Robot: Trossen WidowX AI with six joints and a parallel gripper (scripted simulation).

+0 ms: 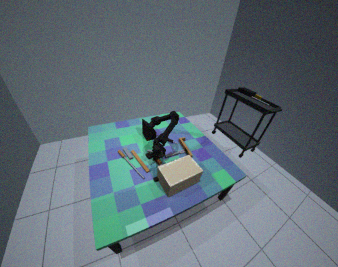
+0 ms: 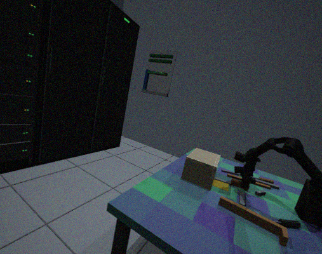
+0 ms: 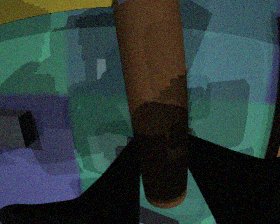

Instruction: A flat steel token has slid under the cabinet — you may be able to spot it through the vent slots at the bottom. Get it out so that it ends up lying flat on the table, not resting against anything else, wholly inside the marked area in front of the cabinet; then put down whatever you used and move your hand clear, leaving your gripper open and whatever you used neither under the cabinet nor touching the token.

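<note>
The pale box-shaped cabinet (image 1: 180,171) (image 2: 199,169) stands on the table. A flat yellow area (image 2: 221,185) (image 3: 21,12), apparently the marked one, lies beside it. My gripper (image 2: 244,187) (image 3: 157,141) is shut on a round brown handle (image 1: 159,161) (image 2: 235,182) (image 3: 153,60), low over the table near the cabinet's front. The handle points towards the yellow area and leaves the wrist view at the top, so the tool's far end is hidden there. The steel token cannot be made out in any view, and the vent slots are not visible.
A hooked wooden piece (image 1: 185,147) (image 2: 252,216) and a grey bar (image 1: 175,154) (image 2: 242,199) lie to one side. A wooden strip (image 1: 140,161) and a thin rod (image 1: 135,167) lie on the other. A dark block (image 3: 11,129) shows in the wrist view.
</note>
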